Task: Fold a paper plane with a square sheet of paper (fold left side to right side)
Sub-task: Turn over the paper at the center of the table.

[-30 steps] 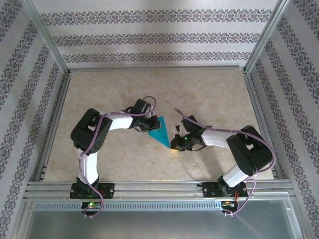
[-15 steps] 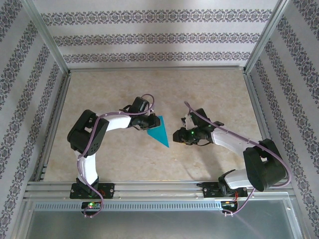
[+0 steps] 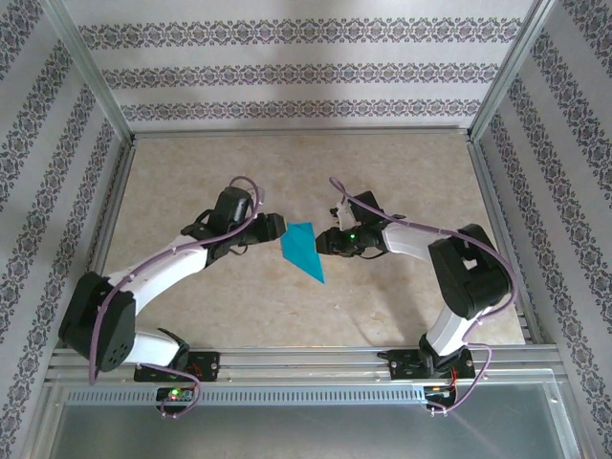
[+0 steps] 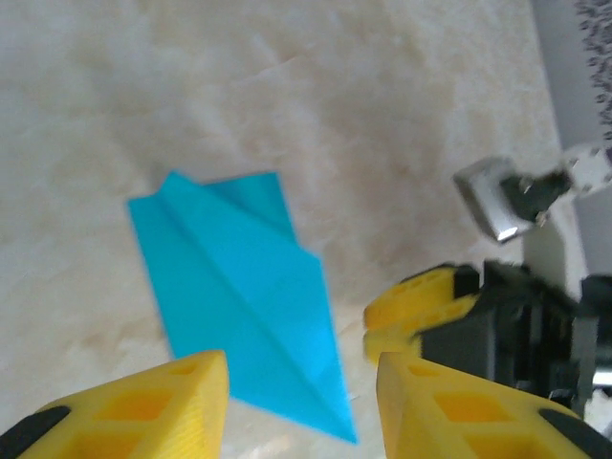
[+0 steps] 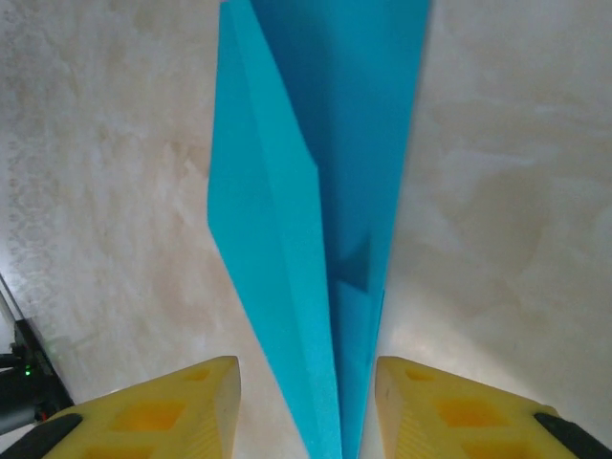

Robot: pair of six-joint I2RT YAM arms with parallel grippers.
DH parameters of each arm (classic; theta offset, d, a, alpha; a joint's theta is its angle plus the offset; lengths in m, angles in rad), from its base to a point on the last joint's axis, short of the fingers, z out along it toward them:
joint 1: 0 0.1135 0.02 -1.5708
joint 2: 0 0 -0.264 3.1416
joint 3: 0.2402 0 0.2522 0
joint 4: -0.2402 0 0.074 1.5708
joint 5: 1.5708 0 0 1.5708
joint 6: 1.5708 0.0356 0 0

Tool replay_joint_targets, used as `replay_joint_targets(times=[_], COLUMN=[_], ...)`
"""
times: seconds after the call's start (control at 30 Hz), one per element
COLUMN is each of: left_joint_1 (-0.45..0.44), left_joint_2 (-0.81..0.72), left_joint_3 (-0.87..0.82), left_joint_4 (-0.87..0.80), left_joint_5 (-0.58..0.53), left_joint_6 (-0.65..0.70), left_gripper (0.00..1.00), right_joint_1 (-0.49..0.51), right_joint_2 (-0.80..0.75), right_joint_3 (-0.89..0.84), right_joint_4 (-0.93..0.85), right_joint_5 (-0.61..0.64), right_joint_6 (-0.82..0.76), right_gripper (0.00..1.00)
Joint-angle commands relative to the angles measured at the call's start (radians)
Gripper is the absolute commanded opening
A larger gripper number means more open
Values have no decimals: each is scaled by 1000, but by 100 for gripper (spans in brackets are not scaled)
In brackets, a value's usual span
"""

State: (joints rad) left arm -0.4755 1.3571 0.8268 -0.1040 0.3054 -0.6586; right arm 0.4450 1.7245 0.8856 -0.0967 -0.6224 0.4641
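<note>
Top view, paper plane: teal-blue narrow pointed dart, lay flat at frame centre on the beige mottled table.
Top view, grippers: left gripper was at the plane's upper-left corner; right gripper was just beside its right edge.
Left wrist view: matte plane, creased lengthwise, lay centre-left; left gripper was released, yellow fingers spread.
Right wrist view: plane ran top to bottom centre; right gripper was released, grasping nothing.
</note>
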Motion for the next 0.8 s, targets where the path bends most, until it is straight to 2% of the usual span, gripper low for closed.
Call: replay_joint_targets(times=[0.0,0.17,0.27,0.43,0.53,0.77], left_joint_1=[13,15,17,17,18,33], left_joint_2=[-58,-78,-74,-78,-91,-156], left_joint_3=[-55,-76,-68,-57,-51,-50], left_joint_4=[-42,-55,-56,-59,-58,36], left_joint_5=[-72,-86,-80,-81,-76,-13], left_joint_6=[-9,-11,-9,-8,-3,-48], left_gripper=[47,48,48,48,49,55], right_joint_1=[11,35,41,40,32,-7], right_joint_2=[43,105,119,100,45,-171], right_joint_3=[40,62,67,51,37,-6], right_joint_4=[43,61,66,78,74,74], right_joint_5=[-36,-37,-35,-22,-21,-35], right_joint_6=[-31,-25,-20,-6,-3,-4], right_gripper=[41,38,33,9,0,0])
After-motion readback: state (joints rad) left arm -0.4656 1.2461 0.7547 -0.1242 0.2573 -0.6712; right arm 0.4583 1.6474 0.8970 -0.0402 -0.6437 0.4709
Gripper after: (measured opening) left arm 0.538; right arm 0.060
